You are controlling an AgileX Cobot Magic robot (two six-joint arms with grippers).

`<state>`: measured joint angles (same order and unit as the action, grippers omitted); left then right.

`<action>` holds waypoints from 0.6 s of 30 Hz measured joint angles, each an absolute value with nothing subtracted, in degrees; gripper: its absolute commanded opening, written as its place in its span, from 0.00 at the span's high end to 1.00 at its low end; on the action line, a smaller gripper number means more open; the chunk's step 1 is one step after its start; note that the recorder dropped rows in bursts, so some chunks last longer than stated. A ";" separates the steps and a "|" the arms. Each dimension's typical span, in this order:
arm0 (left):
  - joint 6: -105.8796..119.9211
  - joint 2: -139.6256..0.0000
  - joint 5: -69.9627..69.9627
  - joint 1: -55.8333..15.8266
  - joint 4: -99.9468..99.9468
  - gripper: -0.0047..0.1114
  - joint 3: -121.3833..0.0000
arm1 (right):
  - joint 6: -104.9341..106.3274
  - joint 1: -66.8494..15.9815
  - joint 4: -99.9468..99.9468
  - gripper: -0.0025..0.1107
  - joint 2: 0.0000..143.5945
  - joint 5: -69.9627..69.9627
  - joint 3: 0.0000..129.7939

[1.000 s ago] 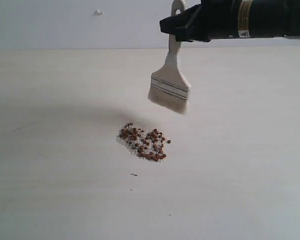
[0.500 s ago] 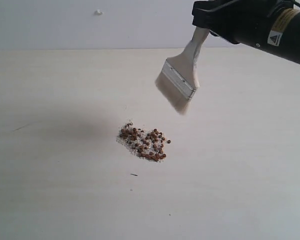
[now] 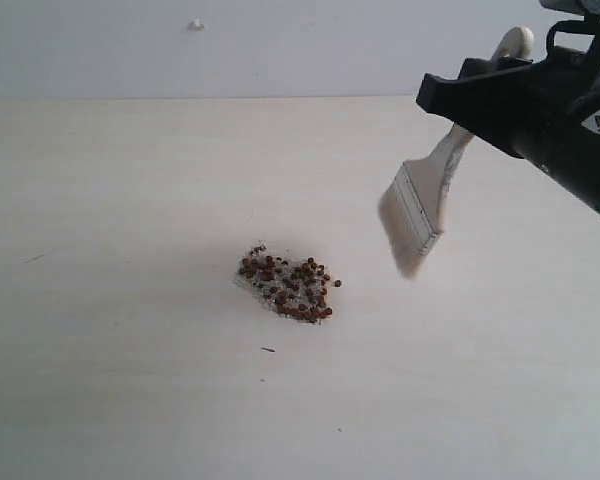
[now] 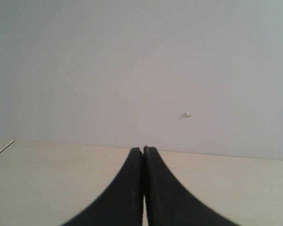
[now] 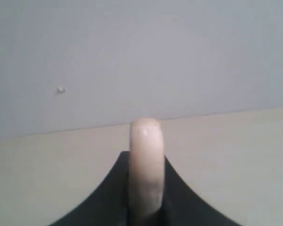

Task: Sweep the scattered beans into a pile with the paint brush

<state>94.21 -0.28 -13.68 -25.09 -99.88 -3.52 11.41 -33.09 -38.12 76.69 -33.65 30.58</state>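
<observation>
Left of the brush and lower in the exterior view, the cluster (image 3: 285,288) sits near the middle of the surface (image 3: 130,400). It is a loose spread of reddish-brown beans (image 3: 298,300) over a pale dusting of crumbs. One bean lies just off its right edge. A dark fleck sits apart below it; too small to tell what it is.

Right hand (image 3: 477,115): clamped on the handle of the paint brush (image 3: 425,205), near the handle's end. The right wrist view confirms this, with the rounded cream handle end (image 5: 146,160) wedged between the two black jaws.

Brush axis: tilted. The handle runs up and to the right into the hand, and the bristles (image 3: 400,240) point down and to the left, toward the cluster. The bristle tips are blurred. They appear to hang clear of the surface, well apart from the cluster, though contact cannot be ruled out.

Left hand (image 4: 143,155): jaws pressed together on nothing, facing the wall. It is out of the exterior view and plays no part.

Judgement: the sweep does not look done, since the beans still lie loosely spread with gaps. Any further stroke belongs to the right arm, the only one holding a tool. It would travel leftward from the brush toward the cluster's right edge, where the loose bean sits.
</observation>
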 measured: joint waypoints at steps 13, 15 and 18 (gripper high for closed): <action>94.21 -0.28 -13.68 -25.09 -99.88 0.96 -3.52 | 8.14 -34.21 -38.15 0.98 76.69 -32.47 30.58; 94.21 -0.28 -13.68 -25.09 -99.88 0.96 -3.52 | 7.88 -35.52 -39.05 0.98 76.69 -34.44 30.58; 94.21 -0.28 -13.68 -25.09 -99.88 0.96 -3.52 | 8.57 -38.37 -42.33 0.98 77.72 -38.78 30.58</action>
<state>94.21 -0.28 -13.68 -25.09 -99.88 -3.52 8.57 -38.37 -42.33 77.72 -38.78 30.58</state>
